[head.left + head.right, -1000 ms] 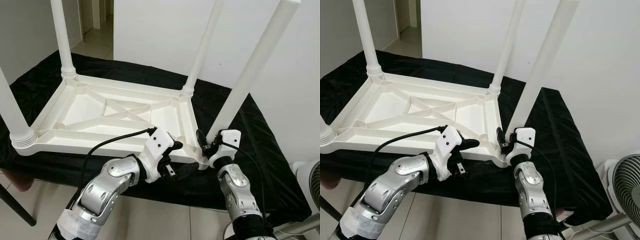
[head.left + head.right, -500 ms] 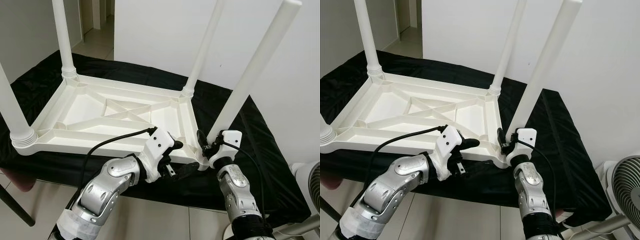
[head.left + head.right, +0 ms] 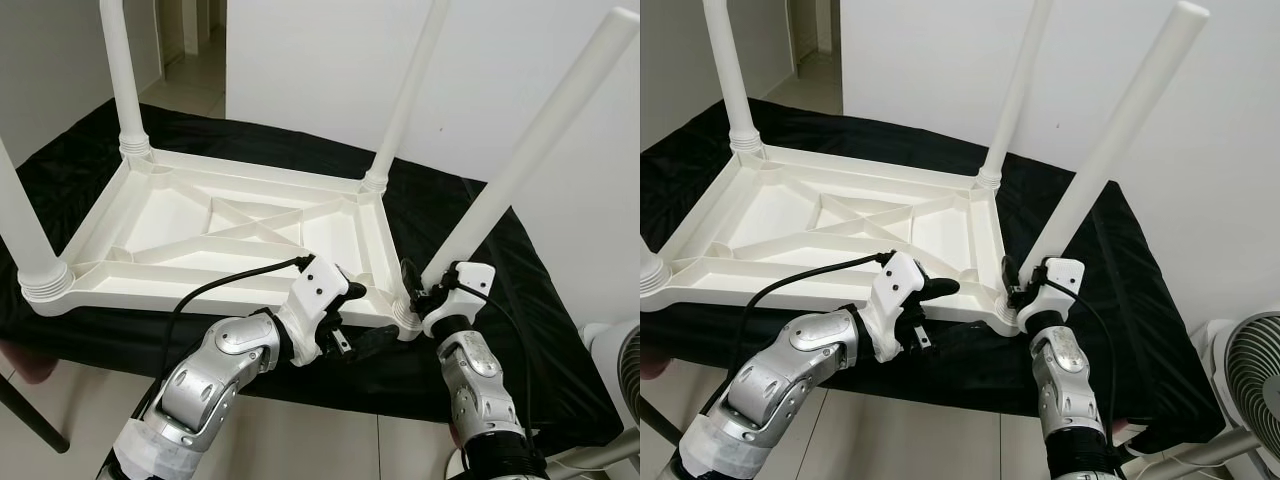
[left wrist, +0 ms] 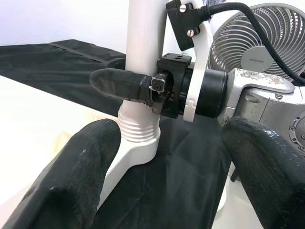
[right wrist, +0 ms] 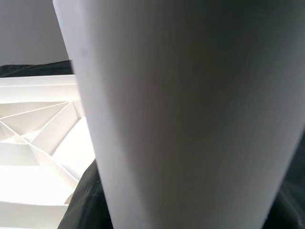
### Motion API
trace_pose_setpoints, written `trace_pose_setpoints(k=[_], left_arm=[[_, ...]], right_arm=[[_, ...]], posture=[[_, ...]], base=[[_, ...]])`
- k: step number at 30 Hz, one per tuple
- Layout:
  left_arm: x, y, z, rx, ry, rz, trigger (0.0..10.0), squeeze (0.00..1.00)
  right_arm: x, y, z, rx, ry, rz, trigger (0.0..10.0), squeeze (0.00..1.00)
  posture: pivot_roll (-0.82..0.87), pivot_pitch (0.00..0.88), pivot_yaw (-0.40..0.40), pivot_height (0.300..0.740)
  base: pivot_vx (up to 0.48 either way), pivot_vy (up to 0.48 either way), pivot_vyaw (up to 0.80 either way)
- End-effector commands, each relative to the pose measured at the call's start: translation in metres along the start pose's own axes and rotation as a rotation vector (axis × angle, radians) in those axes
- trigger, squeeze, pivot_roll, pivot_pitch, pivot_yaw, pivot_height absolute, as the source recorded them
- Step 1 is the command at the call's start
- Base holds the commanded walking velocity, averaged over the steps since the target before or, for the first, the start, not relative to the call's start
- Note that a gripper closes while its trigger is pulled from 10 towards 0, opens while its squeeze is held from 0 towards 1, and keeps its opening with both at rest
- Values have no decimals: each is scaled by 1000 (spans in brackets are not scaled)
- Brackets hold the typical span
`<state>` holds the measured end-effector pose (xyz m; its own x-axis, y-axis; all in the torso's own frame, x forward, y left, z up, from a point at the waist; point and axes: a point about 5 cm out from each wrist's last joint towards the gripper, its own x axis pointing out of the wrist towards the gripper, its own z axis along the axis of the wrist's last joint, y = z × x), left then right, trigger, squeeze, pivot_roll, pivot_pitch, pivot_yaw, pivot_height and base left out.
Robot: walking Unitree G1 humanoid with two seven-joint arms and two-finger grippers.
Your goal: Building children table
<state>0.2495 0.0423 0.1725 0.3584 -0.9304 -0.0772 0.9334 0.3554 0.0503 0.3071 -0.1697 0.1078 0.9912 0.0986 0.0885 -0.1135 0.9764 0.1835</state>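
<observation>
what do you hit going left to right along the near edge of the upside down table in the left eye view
near-left table leg → left gripper → near-right corner socket → right gripper shut on the tilted leg → fan

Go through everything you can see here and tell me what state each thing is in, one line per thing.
Table top: upside down on the black cloth, ribbed underside facing up.
Near right leg: base at its corner socket, leaning to the right, not upright.
Other three legs: standing in their sockets.
Right claw: shut on the near right leg's base.
Left claw: open, by the near edge.
Black cloth: spread out.
Fan: blades visible behind the grille.
</observation>
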Motion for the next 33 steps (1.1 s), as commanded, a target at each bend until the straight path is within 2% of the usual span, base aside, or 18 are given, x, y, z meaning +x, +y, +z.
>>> trace_pose_setpoints(k=[1, 6, 8, 13, 14, 15, 16, 17, 19, 23, 28, 29, 33], left_arm=[[1, -2, 2, 6, -1, 6, 10000, 0], [2, -1, 3, 7, -2, 9, 10000, 0], [1, -1, 3, 9, -2, 11, 10000, 0], [1, -1, 3, 9, -1, 12, 10000, 0], [1, -2, 3, 10, 0, 10, 10000, 0], [1, -2, 3, 10, 0, 10, 10000, 0], [1, -2, 2, 10, 1, 9, 10000, 0], [1, -2, 2, 11, 2, 9, 10000, 0], [1, -2, 2, 11, 2, 9, 10000, 0], [2, -2, 4, 13, -2, 9, 10000, 0], [1, -2, 4, 13, -1, 7, 10000, 0], [1, -3, 3, 12, -1, 7, 10000, 0], [1, -3, 3, 13, 0, 7, 10000, 0]], right_arm=[[-13, -17, -28, 93, 146, -111, 10000, 0], [-12, -16, -28, 83, 145, -104, 10000, 0], [-12, -12, -26, 53, 138, -89, 10000, 0], [-10, -5, -20, 47, 119, -84, 10000, 0], [-9, -2, -19, 55, 117, -146, 10000, 0], [-9, -2, -19, 55, 117, -146, 10000, 0], [-11, 1, -19, 55, 122, -263, 10000, 0], [-12, 1, -19, 50, 125, -308, 10000, 0], [-12, 1, -20, 45, 126, -328, 10000, 0], [-21, 18, -21, 61, 109, -440, 10000, 0], [-21, 26, -22, 88, 125, -427, 10000, 0], [-20, 31, -19, 74, 121, -387, 10000, 0], [-21, 34, -19, 49, 120, -365, 10000, 0]], posture=[[-10, 22, -119, 740], [-9, 23, -120, 740], [-9, 23, -119, 740], [-7, 25, -119, 740], [-8, 27, -118, 740], [-8, 27, -118, 740], [-8, 26, -118, 740], [-8, 26, -118, 740], [-8, 26, -118, 740], [-3, 28, -120, 740], [-4, 30, -121, 740], [-6, 32, -120, 740], [-6, 32, -120, 740]], base=[[0, 0, 0], [0, 0, 0], [0, 0, 0], [0, 0, 0], [0, 0, 0], [0, 0, 0], [0, 0, 0], [0, 0, 0], [0, 0, 0], [0, 0, 0], [0, 0, 0], [0, 0, 0], [0, 0, 0]])
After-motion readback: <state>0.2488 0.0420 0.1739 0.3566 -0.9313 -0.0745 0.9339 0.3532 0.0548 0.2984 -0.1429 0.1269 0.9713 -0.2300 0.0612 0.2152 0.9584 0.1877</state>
